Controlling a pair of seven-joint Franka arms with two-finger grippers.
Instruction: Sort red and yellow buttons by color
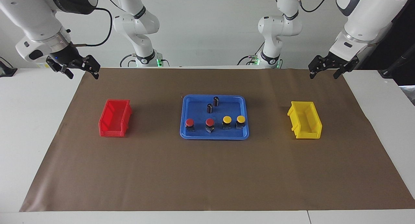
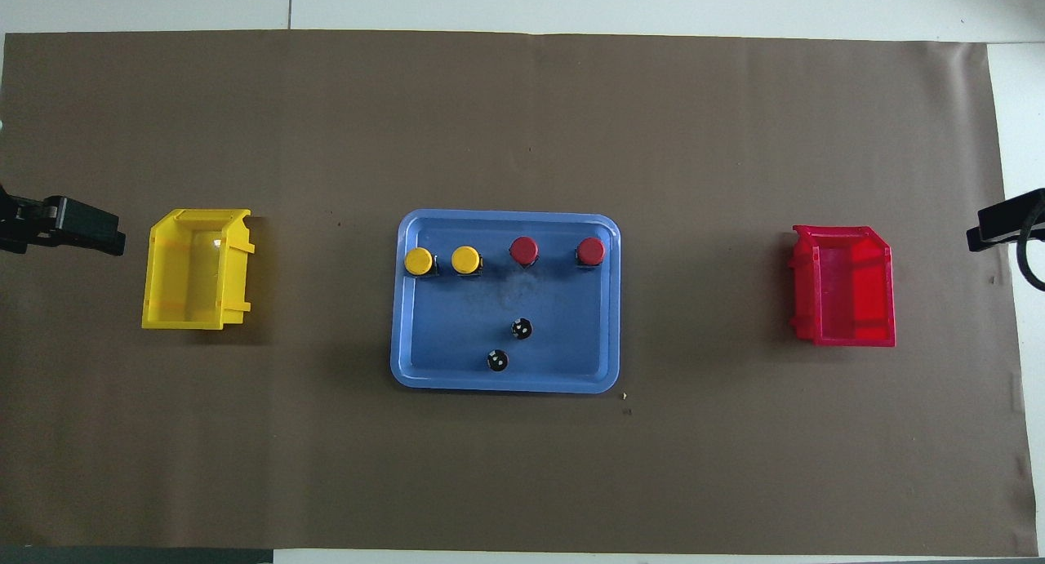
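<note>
Facing view: I see both grippers, left and right, released and raised; four buttons sit in tray

White surface, seams near edge farthest from robots. Brown mat lies flat on it, covering most of middle, leaving white strips bare at both ends. On mat: blue tray at centre; red bin toward right arm's end; yellow bin toward left arm's end. Bins well apart from tray, all three roughly in one row.
</note>
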